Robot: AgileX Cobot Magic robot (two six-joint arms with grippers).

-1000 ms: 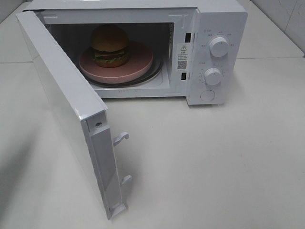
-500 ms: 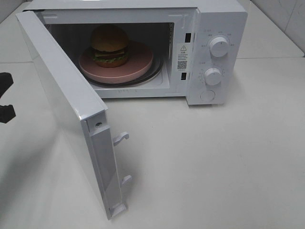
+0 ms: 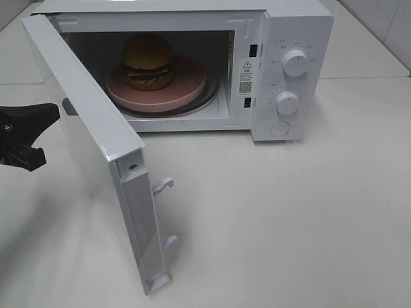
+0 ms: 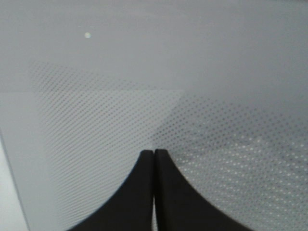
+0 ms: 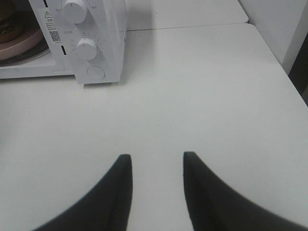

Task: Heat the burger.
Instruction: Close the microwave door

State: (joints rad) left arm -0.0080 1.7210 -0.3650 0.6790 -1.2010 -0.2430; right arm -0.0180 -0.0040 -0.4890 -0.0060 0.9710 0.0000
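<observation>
The burger (image 3: 148, 61) has a tan bun and sits on a round pink plate (image 3: 183, 90) inside the white microwave (image 3: 295, 38). The microwave door (image 3: 90, 135) hangs wide open, swung out toward the front left. My left gripper (image 3: 54, 112) is shut and empty, its black tip at the door's outer face. In the left wrist view the closed fingertips (image 4: 154, 154) point at the door's dotted window (image 4: 120, 110). My right gripper (image 5: 156, 161) is open and empty over the bare table, well to the right of the microwave (image 5: 96, 38). It is outside the high view.
Two white knobs (image 3: 295, 62) (image 3: 287, 102) and a round button (image 3: 280, 128) sit on the microwave's control panel. Two latch hooks (image 3: 164, 185) stick out of the door's free edge. The white table (image 3: 289, 218) spreads in front and to the right.
My left gripper has come in from the left edge and moved right, up to the open door's outer face. The burger, plate, door and right gripper have not moved.
</observation>
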